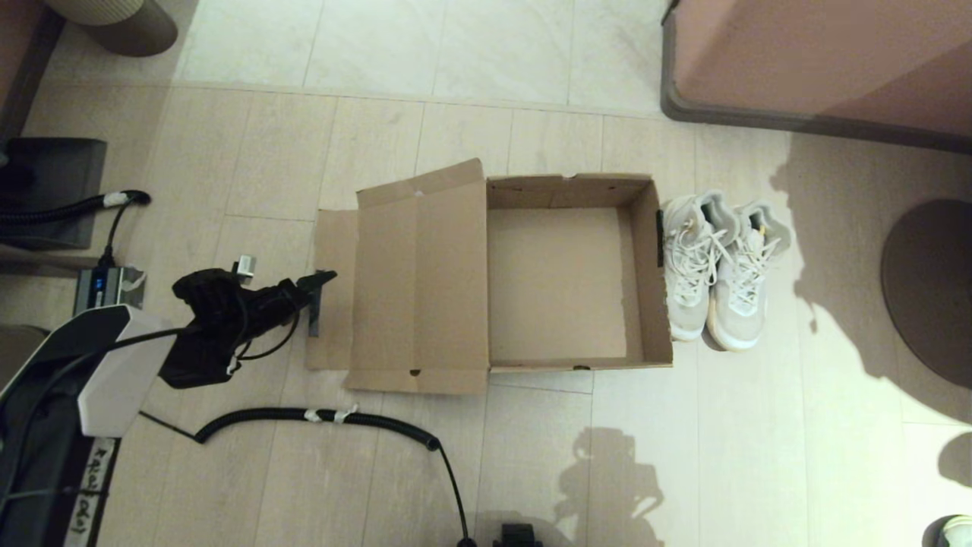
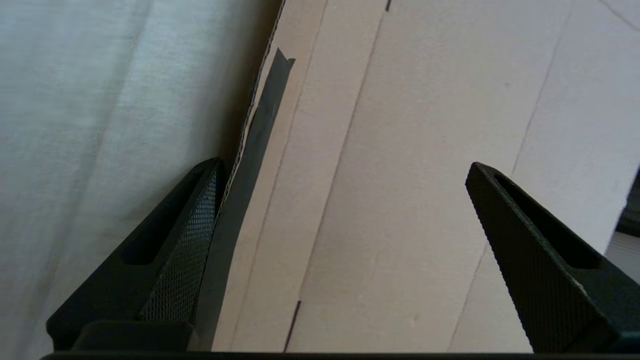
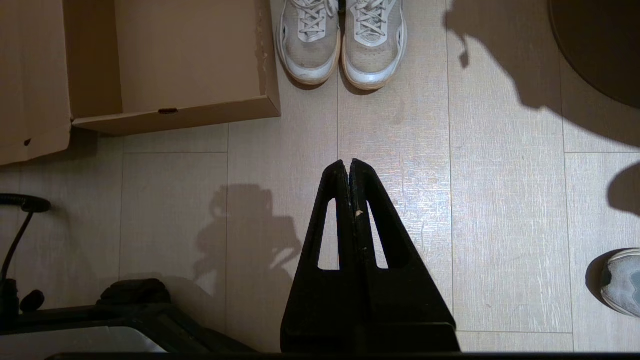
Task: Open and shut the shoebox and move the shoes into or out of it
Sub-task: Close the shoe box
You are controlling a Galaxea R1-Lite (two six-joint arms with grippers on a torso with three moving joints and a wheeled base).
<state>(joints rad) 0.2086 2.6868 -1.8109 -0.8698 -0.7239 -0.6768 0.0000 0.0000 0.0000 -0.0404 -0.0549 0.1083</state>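
The brown shoebox (image 1: 654, 296) stands open and empty on the floor. Its lid (image 1: 421, 281) lies folded back flat to the left. Both off-white sneakers (image 1: 717, 266) sit side by side on the floor, close against the box's right wall, toes toward me. My left gripper (image 1: 317, 301) is open at the lid flap's left edge. In the left wrist view the left gripper (image 2: 344, 167) spans the flap cardboard (image 2: 400, 200), and the dark tape strip (image 2: 255, 145) lies along one finger (image 2: 195, 240). My right gripper (image 3: 348, 162) hangs shut and empty over bare floor, short of the sneakers (image 3: 342, 40) and the box (image 3: 200, 112).
A coiled black cable (image 1: 319, 416) runs across the floor in front of the lid. A pink piece of furniture with a grey base (image 1: 820, 68) stands at the back right, a dark round base (image 1: 930, 289) at the right. Another shoe's toe (image 3: 622, 280) shows near the right edge.
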